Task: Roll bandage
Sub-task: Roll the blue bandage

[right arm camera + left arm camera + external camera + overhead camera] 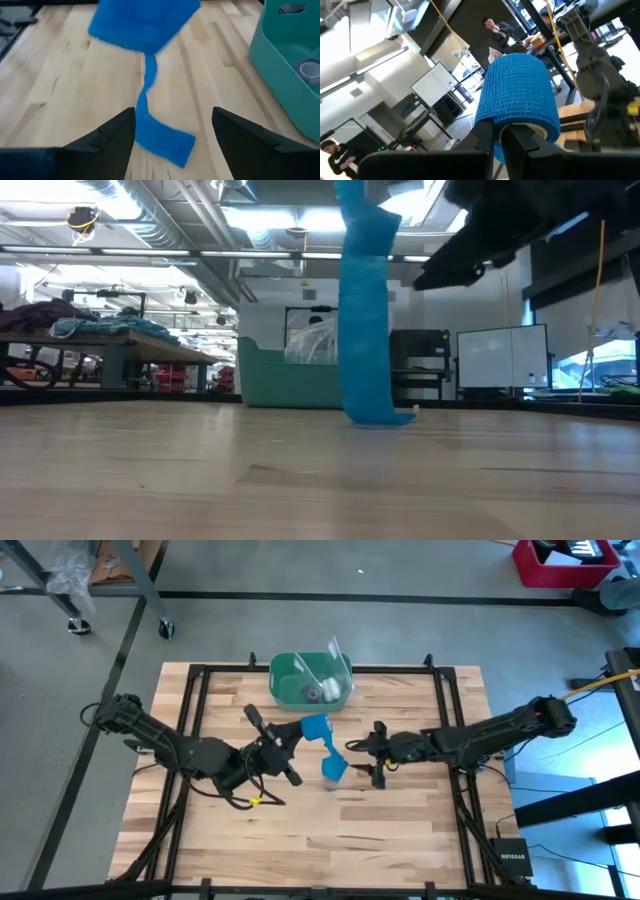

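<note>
The blue bandage is partly wound into a roll point(315, 727), which my left gripper point(293, 743) holds above the table's middle, shut on it. From the roll a twisted strip point(362, 330) hangs straight down. Its free end point(165, 140) lies flat on the wood. My right gripper point(172, 135) is open and well above the table, just right of the strip. Its fingers stand above and to the right of the free end without touching it. My left gripper pinches the roll at its near end point(495, 122) between its two fingers, which stand close together. The fingers point(485, 137) slant up from the table's left. The roll is lifted clear of the table. The strip hangs from it, and only its free end touches the wood.
A green plastic bin point(311, 680) with a clear bag and small items stands just beyond the roll, at the table's far middle. Bare wood lies in front of both grippers toward the near edge. People and benches show in the room beyond.
</note>
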`<move>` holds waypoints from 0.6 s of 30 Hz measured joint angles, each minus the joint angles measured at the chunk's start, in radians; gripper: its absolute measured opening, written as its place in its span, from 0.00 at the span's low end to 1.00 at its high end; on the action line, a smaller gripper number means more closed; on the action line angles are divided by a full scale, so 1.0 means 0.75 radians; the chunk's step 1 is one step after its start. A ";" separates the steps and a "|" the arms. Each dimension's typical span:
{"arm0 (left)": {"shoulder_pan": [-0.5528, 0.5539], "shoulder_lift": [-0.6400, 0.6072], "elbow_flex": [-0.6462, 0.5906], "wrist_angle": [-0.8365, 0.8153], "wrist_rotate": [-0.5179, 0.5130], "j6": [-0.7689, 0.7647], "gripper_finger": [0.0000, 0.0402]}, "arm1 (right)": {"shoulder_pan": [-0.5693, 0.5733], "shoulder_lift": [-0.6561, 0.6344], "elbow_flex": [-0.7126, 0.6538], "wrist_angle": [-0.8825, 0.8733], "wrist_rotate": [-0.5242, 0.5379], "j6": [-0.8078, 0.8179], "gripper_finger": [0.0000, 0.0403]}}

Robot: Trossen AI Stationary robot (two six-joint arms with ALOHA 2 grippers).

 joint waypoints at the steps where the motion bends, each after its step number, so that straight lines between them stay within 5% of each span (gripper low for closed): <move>1: 0.000 0.000 0.000 -0.001 0.001 0.001 0.03 | 0.000 0.033 0.000 0.033 0.006 0.000 0.66; 10: -0.003 0.000 0.000 -0.004 0.002 0.017 0.03 | 0.000 0.351 0.001 0.417 -0.004 -0.070 0.59; 18: -0.003 0.000 0.000 -0.005 0.004 0.023 0.03 | 0.000 0.427 0.001 0.536 -0.039 -0.111 0.17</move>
